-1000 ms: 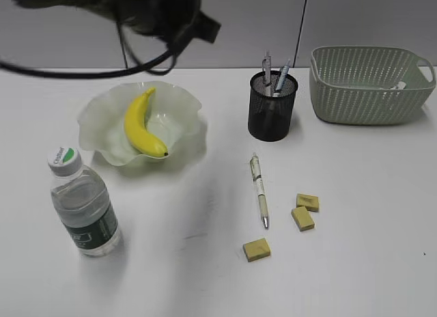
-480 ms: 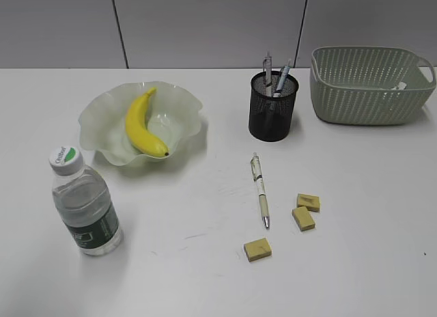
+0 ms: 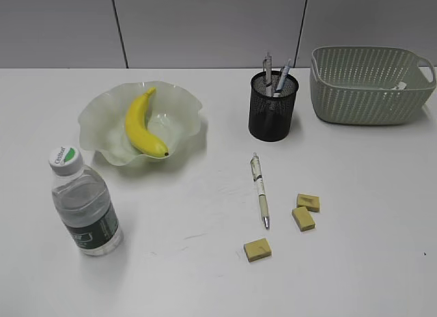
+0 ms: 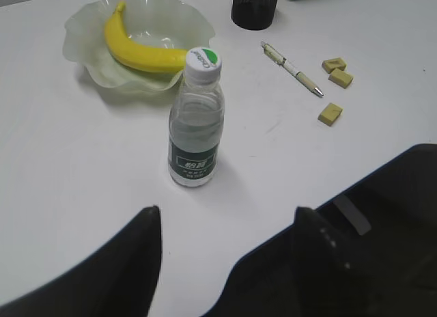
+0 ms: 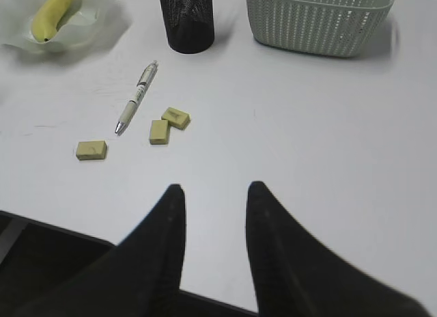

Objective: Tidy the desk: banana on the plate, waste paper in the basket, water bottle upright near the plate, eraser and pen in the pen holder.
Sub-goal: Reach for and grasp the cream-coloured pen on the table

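Note:
The banana (image 3: 143,122) lies in the pale green plate (image 3: 95,126). In front of the plate, the water bottle (image 3: 85,208) stands upright. A pen (image 3: 260,190) and three yellow erasers (image 3: 303,218) lie on the desk (image 3: 205,276), in front of the black pen holder (image 3: 273,108), which has two pens in it. A white paper scrap (image 3: 399,86) shows inside the basket (image 3: 369,85). My left gripper (image 4: 227,214) is open, pulled back from the bottle (image 4: 196,126). My right gripper (image 5: 217,188) is open and empty, short of the erasers (image 5: 159,131) and pen (image 5: 136,98). Neither gripper shows in the exterior view.
The desk's near edge runs under both grippers in the wrist views. A grey panelled wall stands behind the desk. The pen holder and basket sit side by side at the back right.
The dark arm and cable that hung over the plate at the top left of the exterior view have left that view. The objects on the desk have stayed put.

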You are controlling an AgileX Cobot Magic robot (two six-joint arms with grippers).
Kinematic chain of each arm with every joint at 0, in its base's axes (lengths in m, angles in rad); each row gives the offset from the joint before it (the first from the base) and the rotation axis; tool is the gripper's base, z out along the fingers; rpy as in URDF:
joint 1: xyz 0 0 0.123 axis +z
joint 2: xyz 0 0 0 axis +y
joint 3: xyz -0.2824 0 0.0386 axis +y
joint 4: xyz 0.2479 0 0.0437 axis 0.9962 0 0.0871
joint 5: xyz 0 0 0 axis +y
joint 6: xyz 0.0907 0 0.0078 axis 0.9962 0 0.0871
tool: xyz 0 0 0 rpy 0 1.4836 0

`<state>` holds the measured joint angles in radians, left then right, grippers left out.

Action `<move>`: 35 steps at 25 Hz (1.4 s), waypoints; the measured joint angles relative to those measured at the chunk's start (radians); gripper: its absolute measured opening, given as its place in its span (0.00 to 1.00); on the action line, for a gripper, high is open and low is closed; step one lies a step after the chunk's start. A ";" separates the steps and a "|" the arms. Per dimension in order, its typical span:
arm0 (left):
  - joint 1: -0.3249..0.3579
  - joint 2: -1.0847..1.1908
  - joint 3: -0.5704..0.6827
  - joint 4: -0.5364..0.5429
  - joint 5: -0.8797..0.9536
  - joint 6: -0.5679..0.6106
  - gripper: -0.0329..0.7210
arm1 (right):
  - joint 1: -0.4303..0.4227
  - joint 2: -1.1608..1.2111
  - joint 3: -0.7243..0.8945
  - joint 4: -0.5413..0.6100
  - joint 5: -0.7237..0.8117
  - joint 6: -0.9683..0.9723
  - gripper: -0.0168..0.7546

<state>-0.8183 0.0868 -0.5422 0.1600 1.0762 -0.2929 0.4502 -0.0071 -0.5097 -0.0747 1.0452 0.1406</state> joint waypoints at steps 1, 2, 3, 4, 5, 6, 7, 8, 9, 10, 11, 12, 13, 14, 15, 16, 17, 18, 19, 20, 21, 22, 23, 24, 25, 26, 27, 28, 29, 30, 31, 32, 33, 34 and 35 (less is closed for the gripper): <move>0.000 0.000 0.002 -0.002 -0.001 0.003 0.63 | 0.000 0.000 0.000 0.000 0.000 0.000 0.35; 0.000 0.000 0.003 -0.002 -0.001 0.005 0.63 | 0.000 0.004 0.000 0.000 -0.001 0.000 0.35; 0.000 0.000 0.003 -0.003 -0.001 0.006 0.62 | 0.000 0.013 -0.001 0.000 -0.002 0.000 0.35; 0.000 0.000 0.003 -0.003 -0.002 0.007 0.62 | 0.000 0.032 -0.005 0.000 -0.008 0.000 0.35; 0.000 0.000 0.003 -0.003 -0.002 0.008 0.62 | 0.000 0.063 -0.011 0.000 -0.022 -0.002 0.35; 0.000 0.000 0.003 -0.003 -0.002 0.008 0.62 | 0.000 0.098 -0.018 0.000 -0.047 -0.007 0.35; 0.000 0.000 0.003 -0.004 -0.003 0.008 0.62 | 0.000 0.154 -0.024 0.003 -0.075 -0.019 0.35; 0.001 -0.002 0.003 -0.004 -0.003 0.008 0.62 | 0.000 0.224 -0.026 0.010 -0.119 -0.028 0.35; 0.007 -0.003 0.003 -0.005 -0.004 0.008 0.62 | 0.000 0.308 -0.028 0.019 -0.170 -0.033 0.35; 0.021 -0.009 0.003 -0.005 -0.005 0.008 0.62 | 0.000 0.389 -0.034 0.029 -0.216 -0.038 0.35; 0.037 -0.016 0.003 -0.005 -0.005 0.008 0.62 | 0.000 0.495 -0.045 0.040 -0.271 -0.048 0.35; 0.061 -0.024 0.003 -0.004 -0.006 0.008 0.62 | 0.000 0.612 -0.060 0.056 -0.317 -0.063 0.35; 0.089 -0.031 0.003 -0.004 -0.006 0.008 0.62 | 0.000 0.713 -0.087 0.075 -0.355 -0.077 0.35; 0.116 -0.038 0.003 -0.003 -0.006 0.010 0.62 | 0.000 0.853 -0.125 0.084 -0.377 -0.090 0.35; 0.150 -0.046 0.003 -0.003 -0.006 0.013 0.62 | 0.000 0.972 -0.165 0.100 -0.394 -0.098 0.35; 0.185 -0.052 0.003 -0.003 -0.007 0.016 0.62 | 0.000 1.090 -0.222 0.114 -0.402 -0.101 0.35; 0.222 -0.058 0.003 -0.003 -0.007 0.017 0.62 | 0.000 1.185 -0.288 0.125 -0.403 -0.104 0.35; 0.252 -0.062 0.003 -0.003 -0.007 0.018 0.62 | 0.000 1.297 -0.358 0.136 -0.403 -0.106 0.35; 0.289 -0.063 0.003 -0.003 -0.007 0.019 0.62 | 0.000 1.403 -0.418 0.152 -0.401 -0.109 0.36; 0.324 -0.063 0.003 -0.003 -0.007 0.019 0.62 | 0.000 1.486 -0.489 0.173 -0.395 -0.115 0.38; 0.359 -0.063 0.003 -0.003 -0.007 0.020 0.62 | 0.000 1.579 -0.558 0.190 -0.383 -0.121 0.40; 0.388 -0.063 0.003 -0.003 -0.007 0.020 0.62 | 0.000 1.663 -0.613 0.212 -0.362 -0.125 0.45; 0.422 -0.063 0.003 -0.003 -0.007 0.020 0.62 | 0.001 1.739 -0.674 0.231 -0.337 -0.127 0.50; 0.456 -0.063 0.003 -0.003 -0.007 0.020 0.62 | 0.005 1.796 -0.729 0.246 -0.318 -0.128 0.54; 0.482 -0.063 0.003 -0.003 -0.007 0.020 0.62 | 0.009 1.856 -0.780 0.252 -0.291 -0.129 0.58; 0.511 -0.064 0.003 -0.003 -0.007 0.022 0.62 | 0.013 1.908 -0.820 0.255 -0.268 -0.128 0.60; 0.538 -0.066 0.003 -0.003 -0.007 0.026 0.62 | 0.021 1.947 -0.862 0.256 -0.250 -0.126 0.61; 0.562 -0.073 0.003 -0.004 -0.007 0.030 0.62 | 0.031 1.986 -0.901 0.256 -0.241 -0.119 0.62; 0.580 -0.084 0.003 -0.004 -0.007 0.036 0.62 | 0.040 2.022 -0.929 0.252 -0.236 -0.101 0.63; 0.598 -0.091 0.003 -0.004 -0.008 0.038 0.62 | 0.051 2.055 -0.960 0.240 -0.234 -0.082 0.63; 0.612 -0.092 0.003 -0.004 -0.007 0.042 0.62 | 0.061 2.080 -0.987 0.225 -0.234 -0.057 0.63; 0.620 -0.093 0.003 -0.004 -0.008 0.043 0.62 | 0.070 2.108 -1.008 0.207 -0.232 -0.033 0.63; 0.626 -0.093 0.003 -0.004 -0.007 0.047 0.62 | 0.074 2.133 -1.022 0.189 -0.227 -0.012 0.63; 0.627 -0.093 0.003 -0.005 -0.008 0.055 0.62 | 0.077 2.151 -1.033 0.181 -0.219 0.000 0.63; 0.628 -0.093 0.003 -0.007 -0.008 0.064 0.62 | 0.078 2.171 -1.039 0.177 -0.216 0.012 0.63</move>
<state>-0.1899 -0.0063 -0.5396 0.1533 1.0680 -0.2289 0.5279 2.1638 -1.5490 0.1019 0.8297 0.1525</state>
